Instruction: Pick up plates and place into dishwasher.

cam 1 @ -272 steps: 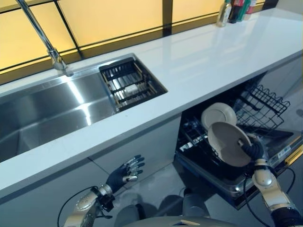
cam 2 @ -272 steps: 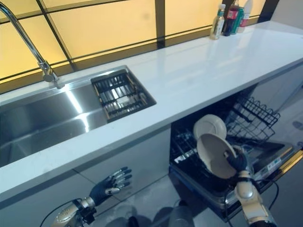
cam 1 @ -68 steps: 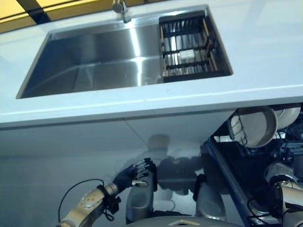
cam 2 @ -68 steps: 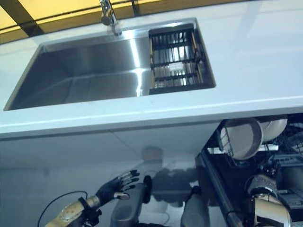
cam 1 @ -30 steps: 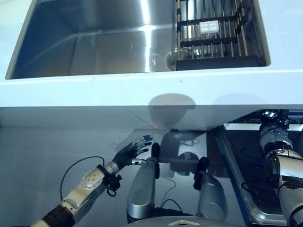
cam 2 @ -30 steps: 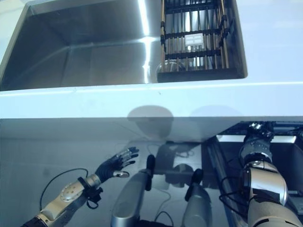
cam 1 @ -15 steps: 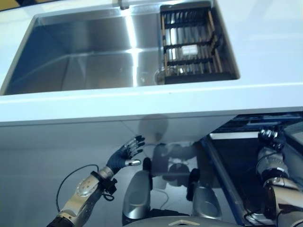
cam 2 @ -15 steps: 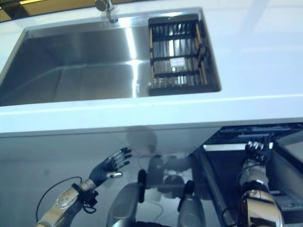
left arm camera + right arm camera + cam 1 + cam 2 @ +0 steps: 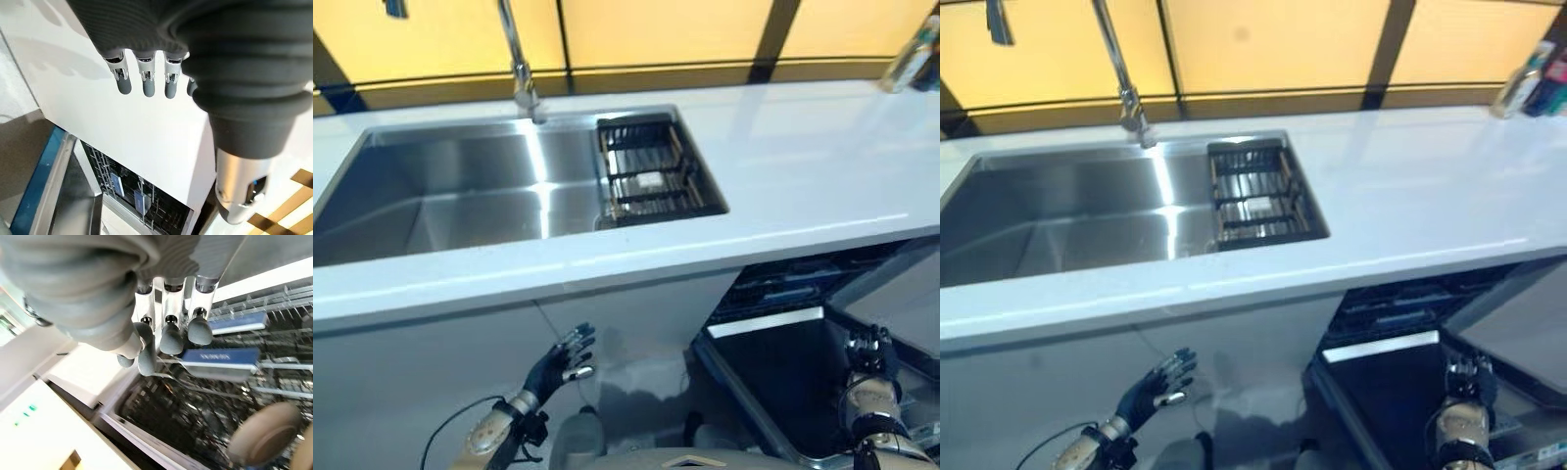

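- A kitchen with yellow lit panels behind a long white table [image 9: 803, 186]; its cabinets and the open dishwasher [image 9: 783, 323] sit below.
- Nearest, the left hand [image 9: 560, 364] hangs before the cabinet front, fingers spread and released.
- The right hand [image 9: 1469, 377] hovers over the dishwasher, fingers curled on nothing.
- A plate [image 9: 264, 440] stands in the rack.
- Farther back lies the sink [image 9: 460, 196], holding a dark drying rack [image 9: 646, 176].

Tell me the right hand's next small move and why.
Probably draw the right hand back and away from the dishwasher, toward the body. Its fingers curl around nothing, and a plate already sits in the rack, so that load looks finished. The left hand hangs open by the cabinet front.
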